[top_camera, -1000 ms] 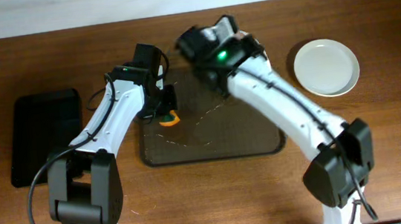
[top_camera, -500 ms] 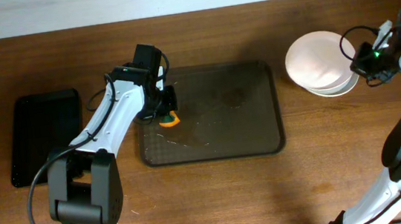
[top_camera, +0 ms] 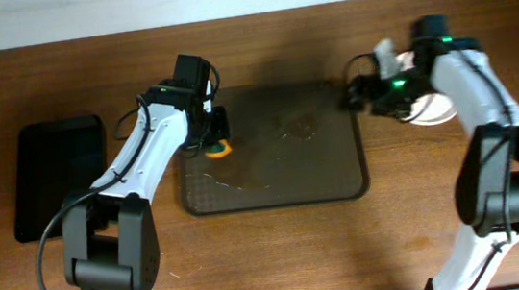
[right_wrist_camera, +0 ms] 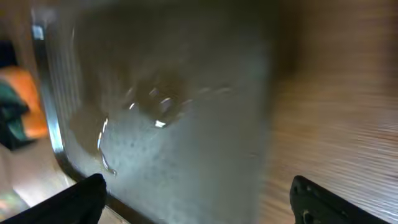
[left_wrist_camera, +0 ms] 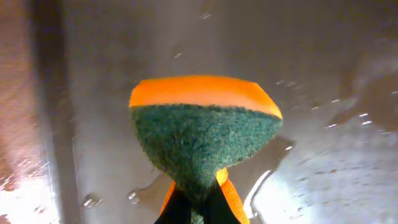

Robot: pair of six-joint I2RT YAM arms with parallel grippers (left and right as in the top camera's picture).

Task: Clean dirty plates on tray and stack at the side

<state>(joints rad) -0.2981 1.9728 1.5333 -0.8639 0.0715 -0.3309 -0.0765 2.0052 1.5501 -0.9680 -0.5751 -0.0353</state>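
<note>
The dark brown tray (top_camera: 330, 171) lies mid-table with a wet, plate-free surface, also filling the right wrist view as the tray (right_wrist_camera: 186, 124). My left gripper (top_camera: 212, 138) is over the tray's left part, shut on an orange-and-green sponge (top_camera: 219, 150); the left wrist view shows the sponge (left_wrist_camera: 205, 130) pinched between the gripper (left_wrist_camera: 199, 214). My right gripper (top_camera: 353, 96) hangs over the tray's right edge, and in the right wrist view the gripper (right_wrist_camera: 199, 190) is open wide and holds nothing. The white plates (top_camera: 433, 114) sit right of the tray, mostly hidden under the right arm.
A smaller glossy black tray (top_camera: 58, 176) lies at the far left of the wooden table (top_camera: 281, 259). Water streaks and droplets (right_wrist_camera: 149, 102) glisten on the brown tray. The sponge (right_wrist_camera: 22, 106) shows at the left edge of the right wrist view.
The right arm swung from the tray's back out to the plates at the right, then back to the tray's right edge, its gripper opening. The left arm stayed still.
</note>
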